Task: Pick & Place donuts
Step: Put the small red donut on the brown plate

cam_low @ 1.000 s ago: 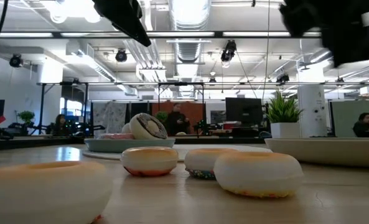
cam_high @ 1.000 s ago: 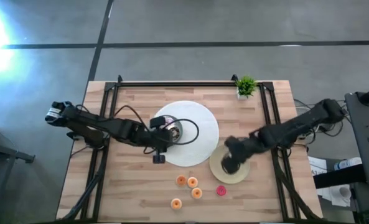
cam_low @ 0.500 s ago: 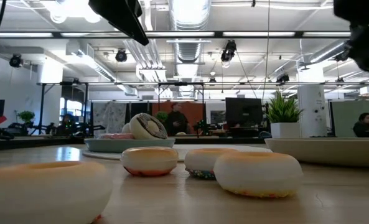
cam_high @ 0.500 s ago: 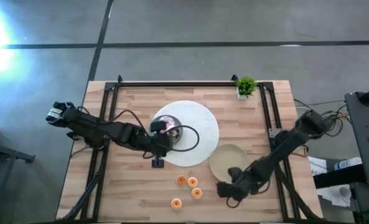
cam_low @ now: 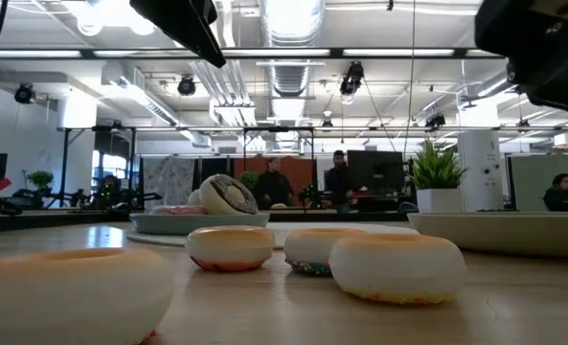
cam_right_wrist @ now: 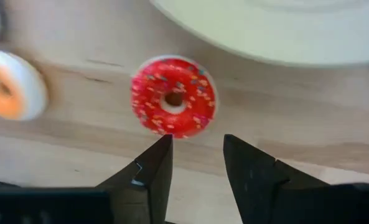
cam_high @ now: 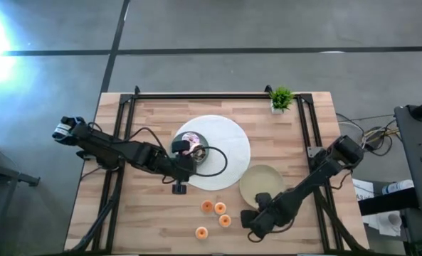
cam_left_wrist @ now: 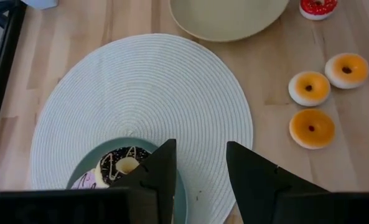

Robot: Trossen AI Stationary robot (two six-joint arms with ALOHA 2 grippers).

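The right gripper (cam_right_wrist: pixel 195 163), jaws parted and empty, hovers directly over the red-glazed sprinkled ring donut (cam_right_wrist: pixel 173 96) on the wooden bench (cam_right_wrist: pixel 78 155), positioned for straddling it.

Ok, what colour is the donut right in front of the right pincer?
Red glaze with coloured sprinkles on the donut; the right wrist view shows it best.

Bare wood around red donut (cam_right_wrist: pixel 173 97)
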